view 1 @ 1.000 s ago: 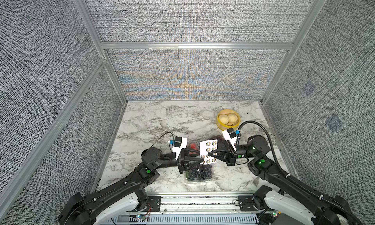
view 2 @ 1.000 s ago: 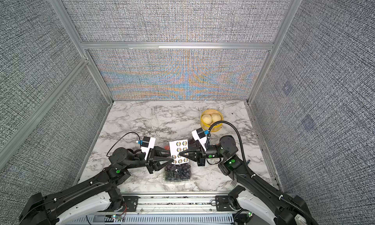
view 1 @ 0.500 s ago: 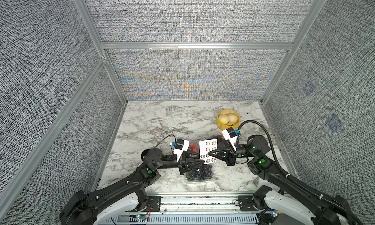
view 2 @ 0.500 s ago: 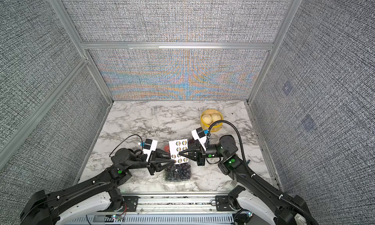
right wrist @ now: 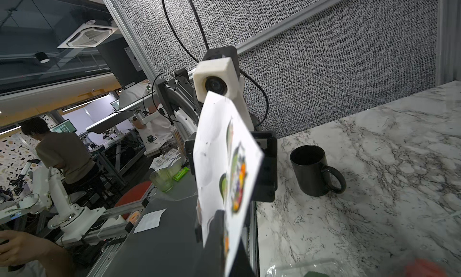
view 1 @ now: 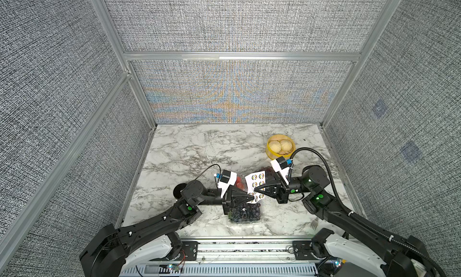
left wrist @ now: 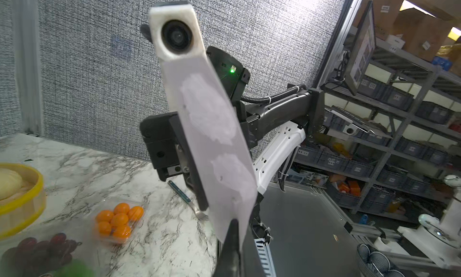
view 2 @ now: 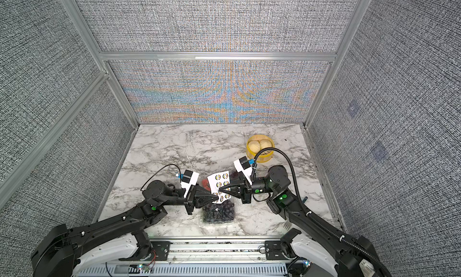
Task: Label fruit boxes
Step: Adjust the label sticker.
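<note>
While both of my arms meet over the near middle of the table (view 1: 189,148), I hold the sticker sheet (view 1: 257,186) up in the air between them. My right gripper (view 1: 255,189) is pinched shut on the sheet from its side, and my left gripper (view 1: 252,195) has its fingers closed at the sheet's lower edge, on a sticker or just on the paper (I cannot tell which from any view).

The step, as I judge it, is peeling one round label off. To do it well I should keep the right hand steady as the anchor and draw the left away slowly, along the face of the sheet, so the backing bends and the sticker lifts instead of the whole sheet tearing or slipping free. In the right wrist view the sheet (right wrist: 224,163) already bows, so it is flimsy; a sharp tug would probably crumple it.

The fruit boxes sit below and around my hands. The dark-purple grape box (view 1: 245,213) lies directly under the sheet, nearest the front edge. The red-fruit box (view 1: 240,182) peeks out behind my left wrist. The left wrist view shows the orange-fruit box (left wrist: 118,219) on the marble with a fork (left wrist: 187,200) just beside it, and the purple-and-green grape box (left wrist: 42,250) closer in. I see no label on the dark-purple grape box, so it is the handiest target once the sticker comes loose.
</note>
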### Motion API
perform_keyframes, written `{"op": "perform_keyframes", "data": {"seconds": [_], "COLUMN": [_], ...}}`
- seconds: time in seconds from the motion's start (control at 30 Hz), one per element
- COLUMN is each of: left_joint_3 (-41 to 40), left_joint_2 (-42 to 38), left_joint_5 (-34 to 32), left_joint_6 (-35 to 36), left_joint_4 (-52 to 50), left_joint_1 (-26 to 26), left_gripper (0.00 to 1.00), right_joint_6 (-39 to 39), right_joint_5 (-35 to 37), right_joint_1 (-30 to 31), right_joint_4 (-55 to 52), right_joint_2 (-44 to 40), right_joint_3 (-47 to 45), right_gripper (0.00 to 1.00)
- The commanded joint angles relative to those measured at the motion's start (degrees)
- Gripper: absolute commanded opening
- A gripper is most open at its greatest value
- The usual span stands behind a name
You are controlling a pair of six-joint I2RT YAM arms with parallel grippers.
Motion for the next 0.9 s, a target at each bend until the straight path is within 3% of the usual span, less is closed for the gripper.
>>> {"op": "perform_keyframes", "data": {"seconds": [0.0, 0.13, 0.3, 0.43, 0.87], "left_joint_3": [1.17, 1.79, 1.71, 1.25, 1.51], "left_joint_2": [1.26, 2.57, 1.26, -0.36, 0.84], "left_joint_5": [4.52, 4.42, 1.49, 0.66, 2.29], "left_joint_6": [-1.34, -1.0, 0.7, 1.31, 0.9], "left_joint_4": [4.07, 3.96, 0.87, -0.54, 0.22], "left_joint_1": [0.04, -0.03, 0.05, 0.03, 0.05], "left_gripper": [0.0, 0.0, 0.0, 0.0, 0.0], "right_joint_6": [1.9, 3.29, 3.76, 3.2, 3.97], "right_joint_5": [-1.11, -2.23, -2.3, -1.95, -2.1], "right_joint_1": [0.02, 0.05, 0.02, 0.02, 0.77], "right_joint_4": [4.11, 5.73, 6.23, 5.2, 7.02], "right_joint_2": [0.76, 1.63, 0.41, -0.07, 2.31], "right_joint_3": [0.54, 0.28, -0.34, -0.43, 0.81], "right_gripper": [0.0, 0.02, 0.26, 0.33, 0.36]}}
